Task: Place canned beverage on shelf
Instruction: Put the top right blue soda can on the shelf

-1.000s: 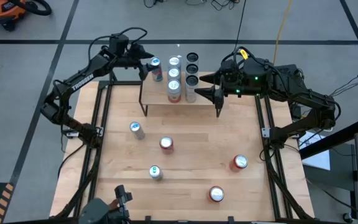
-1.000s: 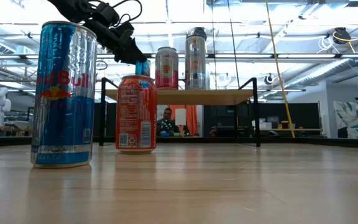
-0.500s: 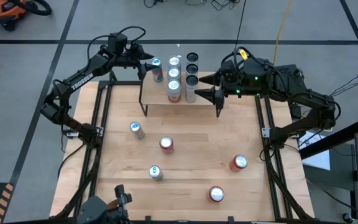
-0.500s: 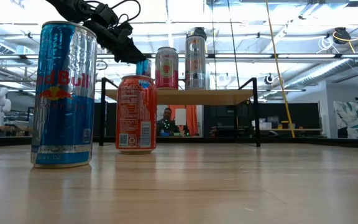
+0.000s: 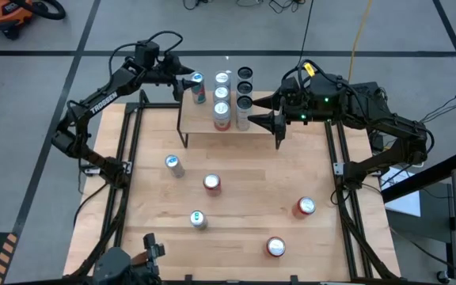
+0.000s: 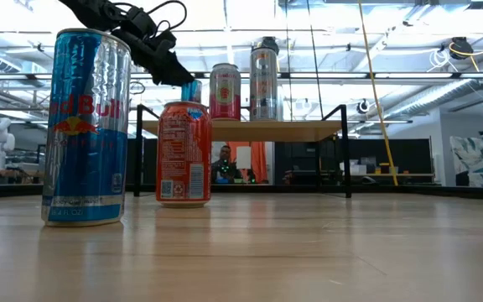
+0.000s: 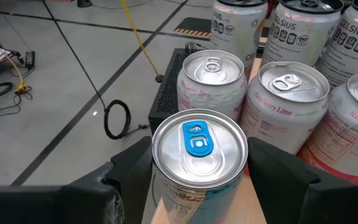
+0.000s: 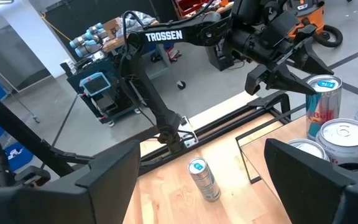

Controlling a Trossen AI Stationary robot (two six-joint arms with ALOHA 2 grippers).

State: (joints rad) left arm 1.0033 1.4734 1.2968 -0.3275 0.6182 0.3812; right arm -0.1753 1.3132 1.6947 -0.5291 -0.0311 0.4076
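A slim blue-and-silver can with a blue tab [image 7: 197, 146] stands upright at the far left of the shelf [image 5: 204, 123], and my left gripper [image 5: 190, 81] is shut on it. In the low view this can [image 6: 193, 89] shows behind an orange can. Several more cans [image 5: 222, 103] stand in rows on the shelf beside it. My right gripper [image 5: 278, 120] hovers open over the shelf's right part with nothing between its fingers. My left gripper pinches the blue-tabbed can between its two fingers, on opposite sides of the wall just under the rim [image 7: 156, 169]. The fingers [image 7: 132, 171] come from the table's far left, slanting a little downward. The can is upright over the shelf top; its base is hidden.
Loose cans stand on the tabletop: a silver one [image 5: 172, 165], a red-topped one [image 5: 211, 184], a blue-tabbed one [image 5: 198, 220], and two red ones [image 5: 305, 207] [image 5: 275, 247]. A black frame rail [image 5: 129, 150] runs along each side of the table.
My left gripper's fingers have drawn in a little around the blue-tabbed can. The can stays upright where it was.
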